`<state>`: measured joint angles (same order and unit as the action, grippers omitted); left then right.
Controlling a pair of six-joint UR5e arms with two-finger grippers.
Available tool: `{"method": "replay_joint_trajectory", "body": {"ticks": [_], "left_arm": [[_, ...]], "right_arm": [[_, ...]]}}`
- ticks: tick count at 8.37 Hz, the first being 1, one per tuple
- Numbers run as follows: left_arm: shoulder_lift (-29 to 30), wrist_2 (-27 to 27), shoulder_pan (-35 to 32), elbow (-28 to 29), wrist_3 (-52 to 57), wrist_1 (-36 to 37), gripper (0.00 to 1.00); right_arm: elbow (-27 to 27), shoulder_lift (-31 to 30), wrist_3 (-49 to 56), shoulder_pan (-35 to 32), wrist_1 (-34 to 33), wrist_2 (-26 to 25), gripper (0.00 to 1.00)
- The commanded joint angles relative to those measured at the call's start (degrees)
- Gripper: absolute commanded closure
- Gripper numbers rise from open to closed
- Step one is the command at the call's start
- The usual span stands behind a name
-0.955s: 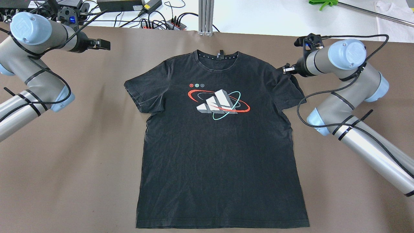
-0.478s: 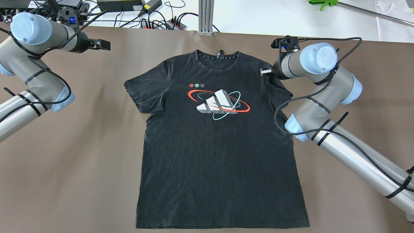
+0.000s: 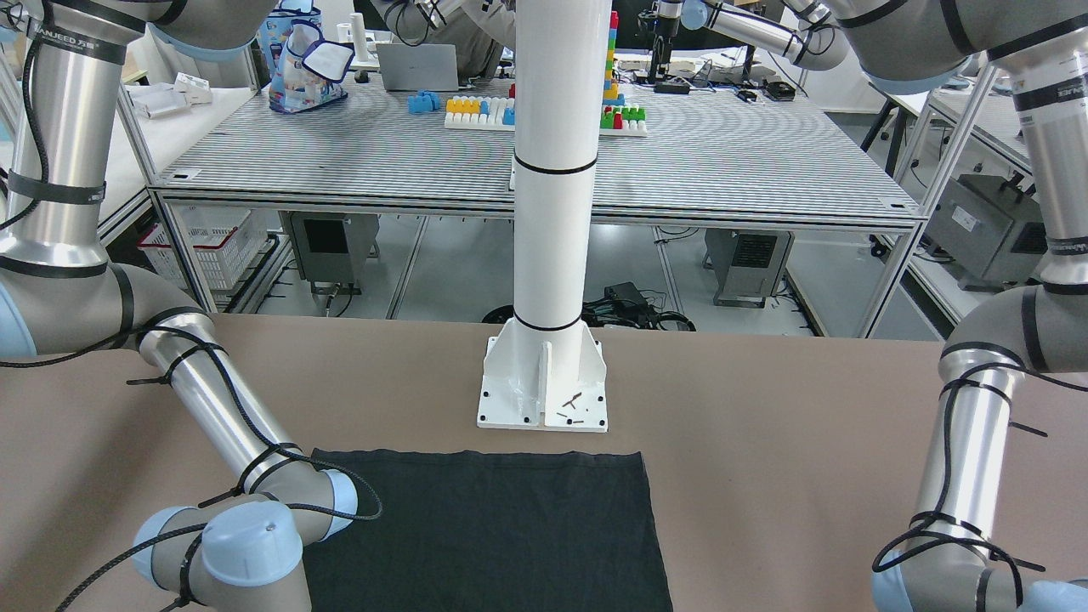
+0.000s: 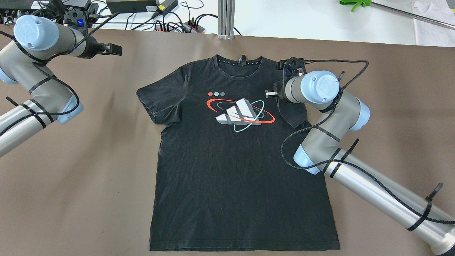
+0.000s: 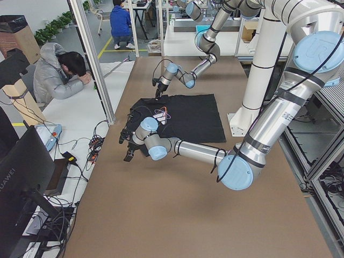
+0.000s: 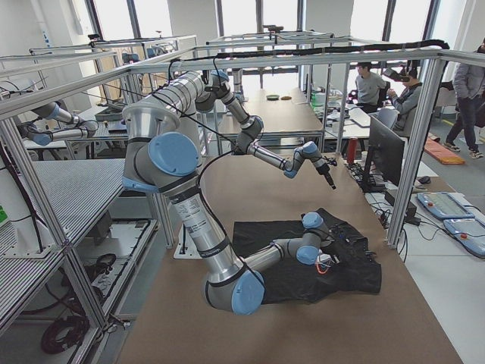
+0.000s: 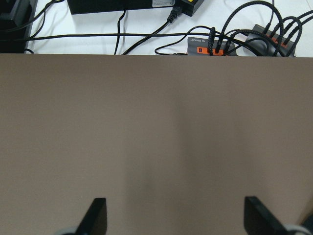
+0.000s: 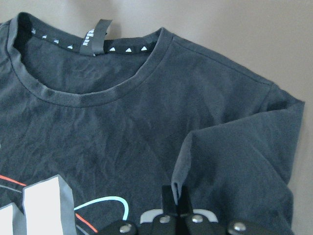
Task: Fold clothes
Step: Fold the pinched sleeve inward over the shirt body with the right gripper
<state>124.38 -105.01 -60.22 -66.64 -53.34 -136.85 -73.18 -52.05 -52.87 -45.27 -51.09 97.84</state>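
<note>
On the brown table (image 4: pixel 89 160) the black T-shirt (image 4: pixel 241 160) is laid flat, one sleeve (image 8: pixel 234 161) apparently pinched by the right gripper (image 8: pixel 177 196) and turned inward for the sleeve fold; flat placement and release are needed next. The left gripper (image 7: pixel 173 215) is held spread.

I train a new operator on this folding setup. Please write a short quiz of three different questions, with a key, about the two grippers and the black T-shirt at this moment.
1. True or false: the left gripper is shut on the T-shirt.
2. Multiple choice: which part do the fingers of the right gripper pinch? A) neck label B) sleeve hem C) bottom hem
3. Short answer: what lies below the left gripper?
Key: 1. False; its fingers are open, away from the T-shirt. 2. B. 3. Bare brown table.
</note>
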Motion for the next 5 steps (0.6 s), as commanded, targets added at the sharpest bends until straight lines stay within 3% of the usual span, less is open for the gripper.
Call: {"method": "replay_joint_trajectory", "body": {"ticks": [1,5], "left_arm": [[0.59,1.21,0.54,0.54,-0.1,0.0,0.0],[0.68,1.12,0.54,0.63,-0.1,0.0,0.0]], "right_arm": [[0.31,0.37,-1.89,0.97,0.11,-1.51,1.0],[7.08,6.52,-3.12,0.97,0.29,-1.86,1.0]]}}
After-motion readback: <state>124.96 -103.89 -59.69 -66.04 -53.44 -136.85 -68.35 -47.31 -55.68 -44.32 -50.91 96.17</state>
